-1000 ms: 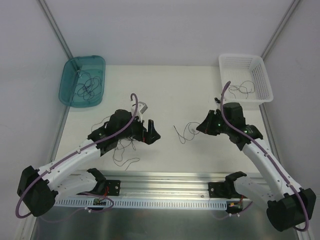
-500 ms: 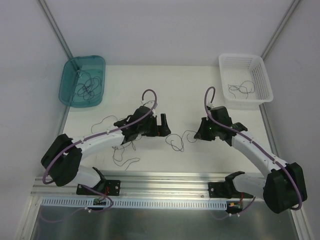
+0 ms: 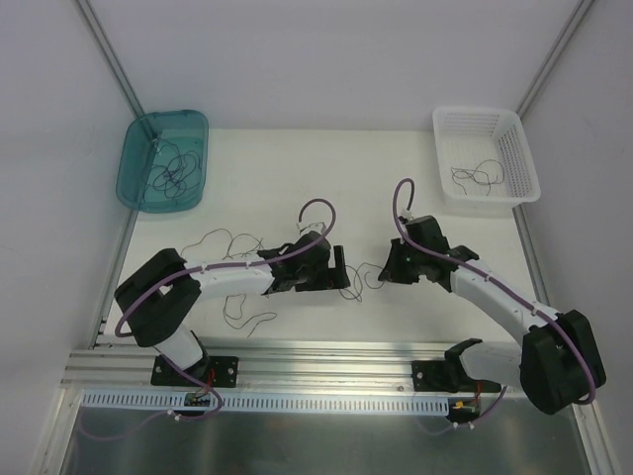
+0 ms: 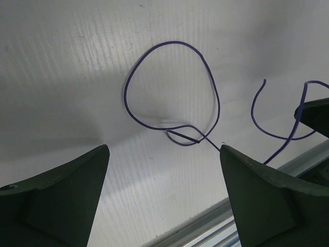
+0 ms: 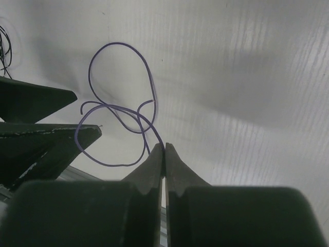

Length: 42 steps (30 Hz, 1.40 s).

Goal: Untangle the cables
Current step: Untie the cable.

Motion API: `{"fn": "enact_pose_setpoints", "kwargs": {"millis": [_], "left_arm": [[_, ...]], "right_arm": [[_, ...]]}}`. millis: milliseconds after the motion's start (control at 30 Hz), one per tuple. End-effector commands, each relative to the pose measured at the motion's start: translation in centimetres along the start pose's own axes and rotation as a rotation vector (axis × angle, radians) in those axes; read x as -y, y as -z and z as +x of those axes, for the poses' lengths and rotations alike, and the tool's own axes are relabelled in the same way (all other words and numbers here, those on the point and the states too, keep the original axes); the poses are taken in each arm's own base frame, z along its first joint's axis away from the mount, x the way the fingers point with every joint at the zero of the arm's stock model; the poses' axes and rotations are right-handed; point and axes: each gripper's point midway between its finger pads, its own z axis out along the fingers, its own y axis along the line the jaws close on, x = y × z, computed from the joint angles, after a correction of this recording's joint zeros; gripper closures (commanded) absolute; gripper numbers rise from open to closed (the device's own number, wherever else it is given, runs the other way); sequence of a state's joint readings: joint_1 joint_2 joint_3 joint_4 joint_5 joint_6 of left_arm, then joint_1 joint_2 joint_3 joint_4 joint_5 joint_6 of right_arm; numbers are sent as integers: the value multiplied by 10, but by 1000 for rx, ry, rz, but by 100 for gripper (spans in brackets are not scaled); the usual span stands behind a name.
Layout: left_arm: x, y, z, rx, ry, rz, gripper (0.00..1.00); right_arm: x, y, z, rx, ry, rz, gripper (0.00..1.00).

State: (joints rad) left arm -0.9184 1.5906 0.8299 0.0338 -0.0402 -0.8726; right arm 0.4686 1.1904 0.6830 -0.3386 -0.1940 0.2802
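Quick status from my end. The right gripper (image 5: 164,148) is clamped fully shut on one purple cable (image 5: 146,72), with the strand running right into the pinch between the fingertips. From there it curls out into a couple of loose loops lying flat on the white table (image 3: 297,178), roughly mid-table and towards the near edge.

The left gripper (image 4: 163,149) is sitting just beside it, facing the right one. Its fingers (image 4: 61,190) are spread wide and it has hold of nothing. In the left wrist view the loop of that same cable lies on the table in the gap between them. One end of the strand runs up close to the tip of the right-hand finger, but I can't tell if it's actually touching.

The rest of the cables (image 3: 220,240) are a loose scribble further left on the table, partly under the left arm, with one strand trailing towards the front rail (image 3: 326,356).

At the back left there's a teal tub (image 3: 138,158) with a tangle of strands inside. The white basket (image 3: 519,148) at the back right has a curl of cable lying in it too.
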Motion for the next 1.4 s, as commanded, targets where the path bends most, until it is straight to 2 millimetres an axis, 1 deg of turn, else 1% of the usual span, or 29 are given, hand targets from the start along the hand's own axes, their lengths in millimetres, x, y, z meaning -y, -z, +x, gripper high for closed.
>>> {"fn": "enact_pose_setpoints", "kwargs": {"millis": [0,67,100,167,233,267,300,400,433,500,533,567,633,667,733,800,900,933,967,1033,1067,1100,1167,1200,1233,1267,1300,1333,1367], "left_arm": [[-1,-7,-16,79,27,-70,12],[1,-10,-20,99,30,-84,14],[-8,-15,-17,93,27,-128,18],[-7,-19,-18,92,28,-145,22],[-16,-24,-12,75,23,-189,26],[-16,-26,-12,74,22,-196,28],[-20,-29,-9,64,18,-215,34],[-27,-32,0,40,-2,-252,44],[-32,-32,3,32,-18,-276,54],[-33,-33,6,24,-43,-299,62],[-35,-33,8,18,-58,-311,71],[-36,-32,7,17,-68,-326,75],[-40,-33,10,5,-90,-356,92],[-41,-33,10,4,-95,-362,98],[-45,-32,7,14,-113,-380,100],[-44,-27,0,39,-132,-389,100],[-36,-15,-16,84,-171,-374,100],[-35,-11,-23,107,-197,-377,100],[-25,-2,-33,138,-205,-352,100],[-20,9,-46,176,-249,-345,100],[-10,20,-56,208,-253,-321,100],[-8,26,-61,220,-265,-317,100],[1,45,-82,268,-271,-294,100],[2,51,-90,279,-268,-285,100],[5,59,-97,288,-268,-270,100],[11,70,-104,299,-255,-232,100],[7,78,-118,315,-237,-227,100],[9,86,-127,330,-228,-208,100],[13,101,-135,345,-215,-171,100]], "right_arm": [[-7,-5,-3,23,1,-15,99],[-8,-6,-2,23,2,-13,99],[-9,-7,0,19,5,-14,99],[-11,-8,1,16,6,-13,99],[-13,-9,3,12,14,-14,98],[-13,-10,4,8,18,-12,98],[-14,-10,5,7,19,-14,98],[-15,-9,6,9,20,-14,96],[-15,-9,6,11,22,-14,95],[-16,-7,7,13,22,-15,94],[-16,-6,6,16,21,-17,93],[-17,-5,6,17,24,-18,91],[-17,-1,5,23,21,-19,88],[-19,1,5,29,26,-24,87],[-20,7,2,46,30,-29,82],[-18,12,1,55,37,-16,78],[-20,25,-1,82,63,-21,56],[-19,29,1,79,69,-18,41],[-22,38,-3,105,88,-33,34],[-21,47,-2,114,108,-27,21],[-24,58,-5,147,131,-43,18],[-24,64,-7,161,144,-46,16],[-22,77,-6,184,168,-38,10],[-24,91,-11,229,192,-53,9],[-21,97,-9,236,201,-42,5],[-19,102,-10,251,209,-37,4],[-21,115,-12,297,228,-55,2],[-17,119,-10,304,231,-43,0],[-17,125,-10,324,238,-48,3]]}}
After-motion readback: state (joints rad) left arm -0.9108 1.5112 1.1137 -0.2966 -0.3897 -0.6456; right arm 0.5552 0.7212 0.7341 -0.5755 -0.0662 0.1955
